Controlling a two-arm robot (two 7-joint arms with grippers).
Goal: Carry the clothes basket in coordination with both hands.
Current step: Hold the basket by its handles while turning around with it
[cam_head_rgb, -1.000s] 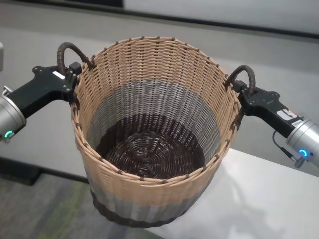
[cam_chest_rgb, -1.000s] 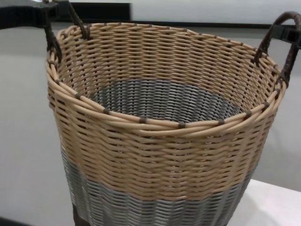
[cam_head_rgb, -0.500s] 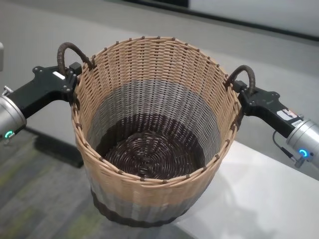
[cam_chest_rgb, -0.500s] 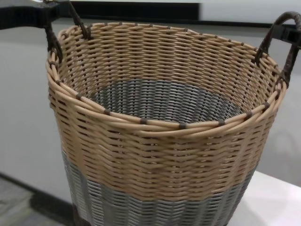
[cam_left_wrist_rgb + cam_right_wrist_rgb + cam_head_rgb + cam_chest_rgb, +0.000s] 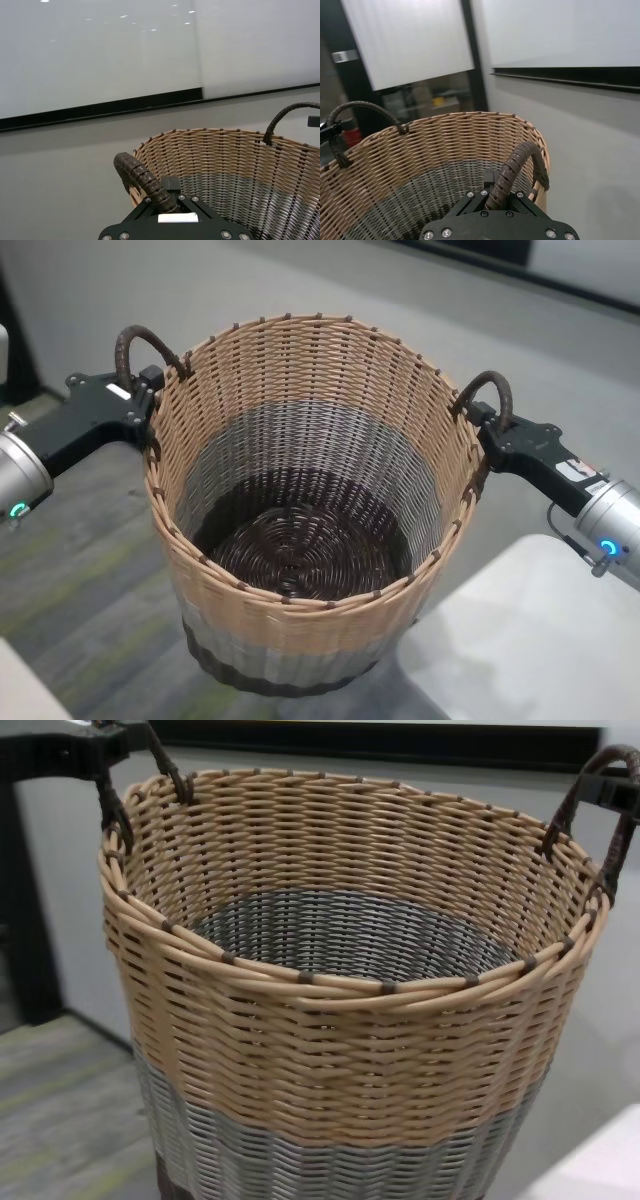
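Note:
The clothes basket (image 5: 300,450) is a big round wicker one with a tan top, a grey middle and a dark brown base. It hangs in the air between my two arms and is empty. My left gripper (image 5: 145,405) is shut on the left loop handle (image 5: 140,340). My right gripper (image 5: 490,435) is shut on the right loop handle (image 5: 488,385). The left wrist view shows its handle (image 5: 142,180) running into the gripper (image 5: 170,197). The right wrist view shows the same for the other handle (image 5: 512,170). The basket (image 5: 340,1050) fills the chest view.
A white table (image 5: 540,640) lies at the lower right, with its corner also in the chest view (image 5: 600,1170). Grey-green carpet (image 5: 80,570) shows below and left of the basket. A dark post (image 5: 25,920) stands at the left against a grey wall.
The table has slid off to the right and carpet now shows under the basket. The basket sits the same between both grippers, which keep their hold on the handles.

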